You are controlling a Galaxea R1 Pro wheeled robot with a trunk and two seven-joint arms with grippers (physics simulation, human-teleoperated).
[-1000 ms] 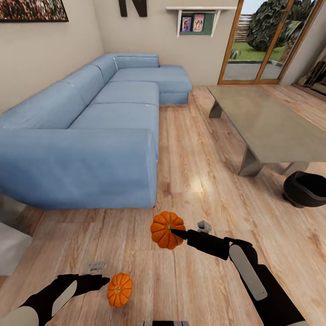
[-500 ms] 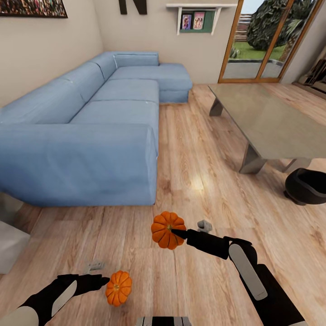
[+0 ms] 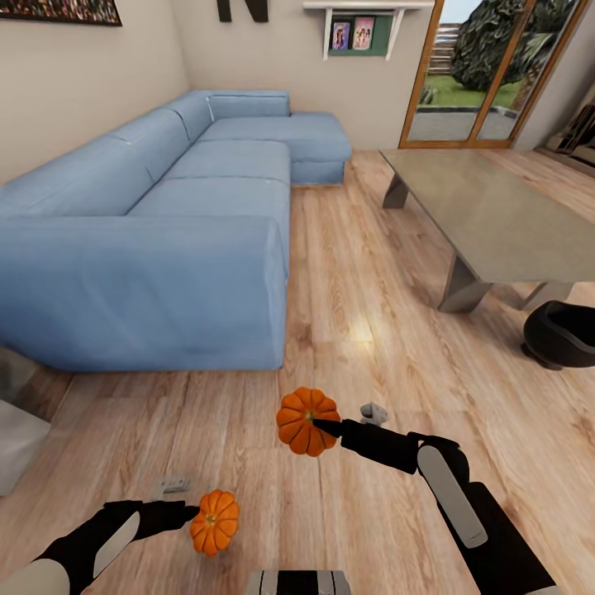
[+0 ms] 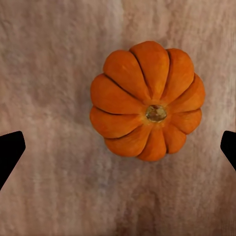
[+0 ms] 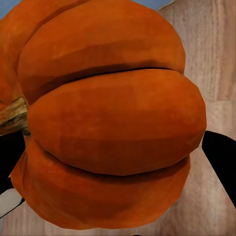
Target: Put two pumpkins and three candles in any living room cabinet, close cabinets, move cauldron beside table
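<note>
Orange and ribbed, 1 pumpkin (image 3: 307, 421) is clamped between the fingers of the right gripper (image 3: 318, 426) and held above the wooden floor (image 3: 364, 273). A 2nd pumpkin (image 3: 214, 521) lies on the boards just ahead of the left gripper (image 3: 192, 513), whose fingers are spread wide, with nothing yet gripped. The grey-topped table (image 3: 487, 215) is seen further off, with the black cauldron (image 3: 564, 333) just beside its near leg and the blue sofa (image 3: 165, 231) opposite. A slip is judged possible: the round, ribbed skin could be squeezed out of the right fingers, and the floor pumpkin, sitting off-centre between the open fingers, could be nudged and rolled away if they are closed carelessly.
</note>
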